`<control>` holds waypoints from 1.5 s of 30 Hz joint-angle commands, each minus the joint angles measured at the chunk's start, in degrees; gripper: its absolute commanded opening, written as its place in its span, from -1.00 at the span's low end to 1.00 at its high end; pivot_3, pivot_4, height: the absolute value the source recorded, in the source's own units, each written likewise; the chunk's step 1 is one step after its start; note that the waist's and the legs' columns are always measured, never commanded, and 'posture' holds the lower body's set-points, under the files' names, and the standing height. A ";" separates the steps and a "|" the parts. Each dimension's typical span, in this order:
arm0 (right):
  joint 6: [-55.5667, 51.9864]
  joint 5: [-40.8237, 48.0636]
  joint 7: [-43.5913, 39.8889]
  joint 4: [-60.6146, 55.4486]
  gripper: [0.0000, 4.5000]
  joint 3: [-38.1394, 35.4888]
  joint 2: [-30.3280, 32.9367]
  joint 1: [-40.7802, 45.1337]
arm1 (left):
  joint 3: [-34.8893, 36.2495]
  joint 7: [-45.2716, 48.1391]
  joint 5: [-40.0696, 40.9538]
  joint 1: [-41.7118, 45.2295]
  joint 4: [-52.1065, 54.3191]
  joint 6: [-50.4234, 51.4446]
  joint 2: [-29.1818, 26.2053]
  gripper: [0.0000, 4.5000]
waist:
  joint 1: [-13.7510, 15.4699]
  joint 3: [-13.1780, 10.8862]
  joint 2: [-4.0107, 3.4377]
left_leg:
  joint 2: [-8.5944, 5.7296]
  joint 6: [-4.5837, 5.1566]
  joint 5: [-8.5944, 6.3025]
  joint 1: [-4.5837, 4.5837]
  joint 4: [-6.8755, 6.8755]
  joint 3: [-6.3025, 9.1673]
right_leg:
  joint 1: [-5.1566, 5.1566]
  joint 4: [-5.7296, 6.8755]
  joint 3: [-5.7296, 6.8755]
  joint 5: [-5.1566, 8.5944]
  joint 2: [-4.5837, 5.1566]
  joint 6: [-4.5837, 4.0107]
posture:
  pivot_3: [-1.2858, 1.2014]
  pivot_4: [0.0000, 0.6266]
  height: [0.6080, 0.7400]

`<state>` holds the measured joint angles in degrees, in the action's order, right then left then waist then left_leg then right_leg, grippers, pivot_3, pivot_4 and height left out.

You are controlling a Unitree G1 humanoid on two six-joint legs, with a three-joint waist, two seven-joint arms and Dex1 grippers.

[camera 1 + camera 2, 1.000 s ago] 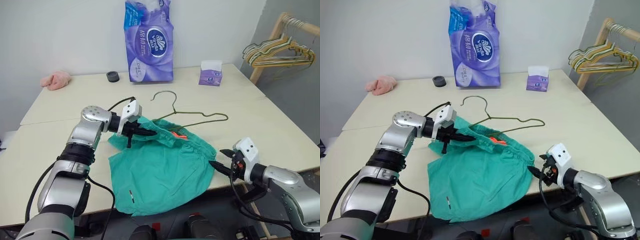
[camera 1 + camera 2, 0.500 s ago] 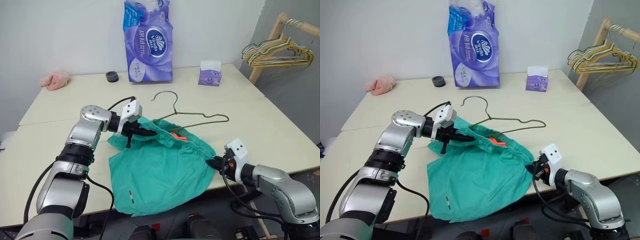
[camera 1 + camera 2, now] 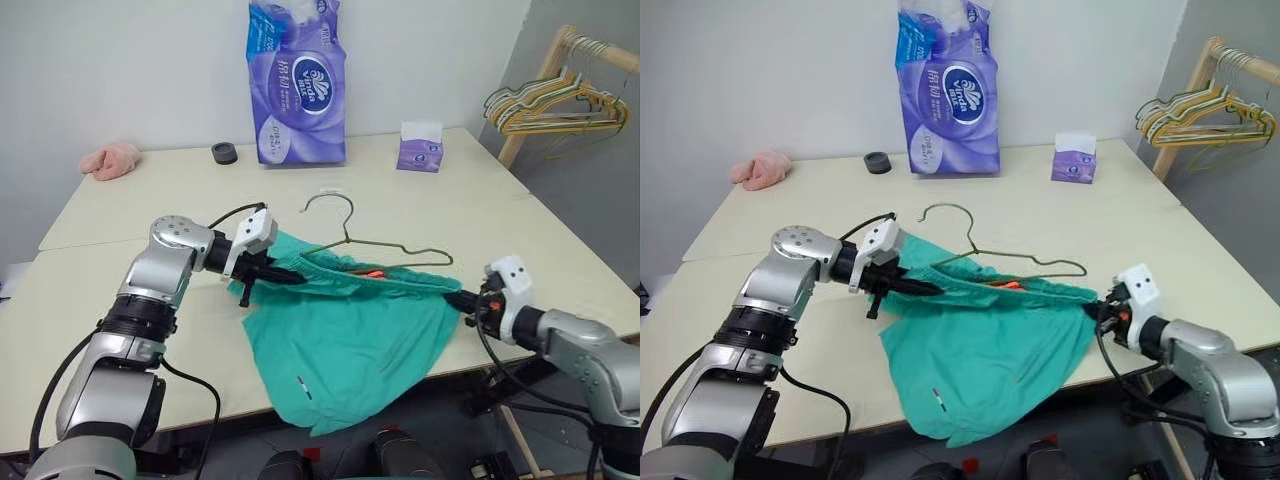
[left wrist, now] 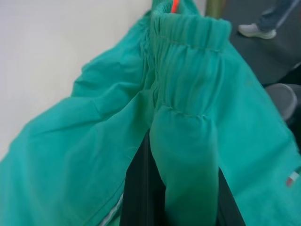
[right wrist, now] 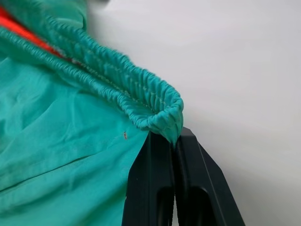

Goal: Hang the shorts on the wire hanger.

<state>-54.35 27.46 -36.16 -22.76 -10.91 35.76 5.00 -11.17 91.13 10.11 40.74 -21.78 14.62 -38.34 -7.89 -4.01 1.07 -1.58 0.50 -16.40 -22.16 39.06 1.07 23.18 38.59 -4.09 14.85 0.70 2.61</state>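
Teal-green shorts (image 3: 350,345) showing an orange streak inside the waistband; olive-brass wire hanger (image 3: 375,243); purple-and-white tissue pack (image 3: 297,85) standing upper centre; small purple tissue box (image 3: 420,147); pink cloth lump (image 3: 111,159) lying upper left; cream table (image 3: 150,205)

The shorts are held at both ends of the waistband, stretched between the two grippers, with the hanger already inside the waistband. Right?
Not quite. Both grippers, left and right, do pinch the shorts by the waistband, but the hanger is only partly inside. The left eye view shows it.
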 commanded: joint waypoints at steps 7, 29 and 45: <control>-1.29 3.99 -0.92 -1.86 -0.98 -3.61 3.80 -2.15 | -1.34 0.75 -0.03 1.35 -1.04 -1.89 -2.89 -1.00 | 0.02 0.00 0.00 | 0.00 0.00 0.00 -0.01 0.00 -0.02 | -0.01 -0.01 -0.01 0.01 -0.01 0.02 | -0.10 -0.85 1.00; -4.14 8.54 -5.89 -12.38 -0.98 2.10 21.13 7.10 | -4.50 -6.31 -7.83 3.00 -8.27 -10.93 0.09 -1.00 | -0.11 -0.06 0.00 | 0.02 0.01 -0.01 -0.01 0.00 -0.05 | 0.00 -0.05 -0.02 0.04 -0.01 0.06 | -0.13 -0.83 1.00; 3.30 -3.42 -12.07 -8.02 -0.98 22.79 23.07 26.09 | -6.57 -9.90 -10.86 0.69 -4.74 -12.62 3.28 -1.00 | -0.19 -0.10 0.00 | 0.03 0.01 -0.01 -0.20 -0.01 0.04 | 0.11 -0.13 0.06 0.03 0.07 0.04 | -0.13 -0.83 1.00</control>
<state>-53.19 25.53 -47.22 -29.83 12.56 58.07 29.44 -17.78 81.74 -0.76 41.00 -28.78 2.94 -35.10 -8.08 -4.11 1.07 -1.55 0.51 -16.41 -22.36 39.05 1.12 23.29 38.46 -4.01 14.88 0.78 2.65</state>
